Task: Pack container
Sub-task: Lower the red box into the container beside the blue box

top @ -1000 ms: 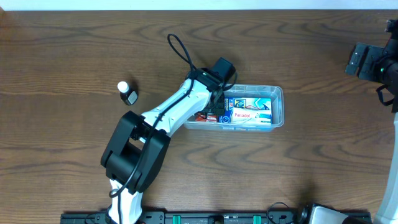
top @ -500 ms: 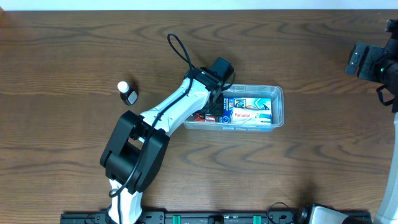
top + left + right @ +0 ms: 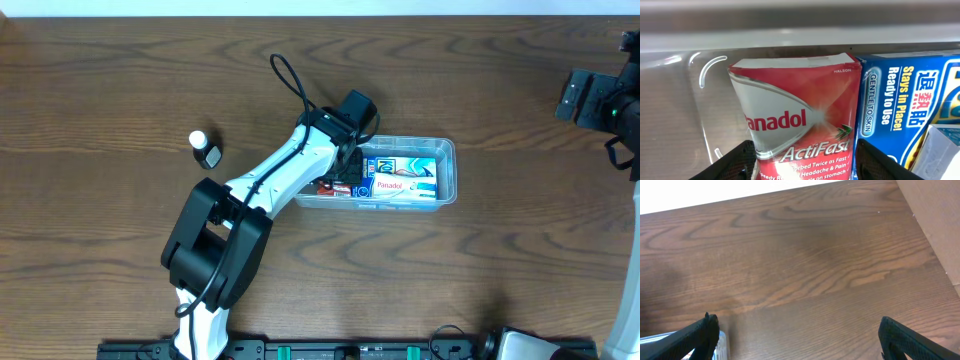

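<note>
The clear container (image 3: 448,170) sits at mid-table, and its wall shows in the left wrist view (image 3: 690,100). My left gripper (image 3: 345,175) reaches down into its left end. In the left wrist view the fingers (image 3: 805,152) sit against both sides of a red Panadol ActiFast box (image 3: 800,110), which lies against the container's wall. A blue box (image 3: 905,105) lies right beside it. From overhead the blue box (image 3: 405,167) and a white Panadol box (image 3: 395,187) fill the container's right part. My right gripper (image 3: 805,340) is open and empty at the table's far right.
A small dark bottle with a white cap (image 3: 206,151) stands on the table left of the container. The right arm (image 3: 595,100) hovers near the table's right edge. A corner of the container (image 3: 665,345) shows in the right wrist view.
</note>
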Robot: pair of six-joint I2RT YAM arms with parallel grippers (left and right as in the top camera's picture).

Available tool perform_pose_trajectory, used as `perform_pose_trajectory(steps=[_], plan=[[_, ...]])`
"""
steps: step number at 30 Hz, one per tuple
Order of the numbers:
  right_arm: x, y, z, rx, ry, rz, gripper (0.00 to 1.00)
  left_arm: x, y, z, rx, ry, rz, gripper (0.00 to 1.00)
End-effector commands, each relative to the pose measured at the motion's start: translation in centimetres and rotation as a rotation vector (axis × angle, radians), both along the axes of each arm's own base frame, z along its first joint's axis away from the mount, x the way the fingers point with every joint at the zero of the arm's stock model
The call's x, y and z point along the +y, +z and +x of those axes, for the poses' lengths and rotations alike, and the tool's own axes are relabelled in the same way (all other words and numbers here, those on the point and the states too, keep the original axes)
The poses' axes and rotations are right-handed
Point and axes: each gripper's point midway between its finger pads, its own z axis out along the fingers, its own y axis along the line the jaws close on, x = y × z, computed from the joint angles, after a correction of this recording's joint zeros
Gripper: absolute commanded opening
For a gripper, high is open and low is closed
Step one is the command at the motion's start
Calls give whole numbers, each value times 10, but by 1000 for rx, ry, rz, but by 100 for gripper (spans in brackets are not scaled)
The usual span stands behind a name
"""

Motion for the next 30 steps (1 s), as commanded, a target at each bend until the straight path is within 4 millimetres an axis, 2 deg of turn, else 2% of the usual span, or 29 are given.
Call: perform_pose_trajectory(steps=[1,10,20,25,30], plan=[[-3,0,0,-2,-20,10,99,-7,19,7,-35,-10,-44,64],[-3,0,0,-2,-21,10,99,-8,21,8,-39,-10,-46,64],[-3,0,0,-2,-21,10,99,-10,50,12,-107,-46,-78,64],[-3,0,0,-2,-21,10,99,-7,51,11,-109,-66,-63,64],[-3,0,0,-2,-20,10,99,8,49,11,-119,-54,15,50]])
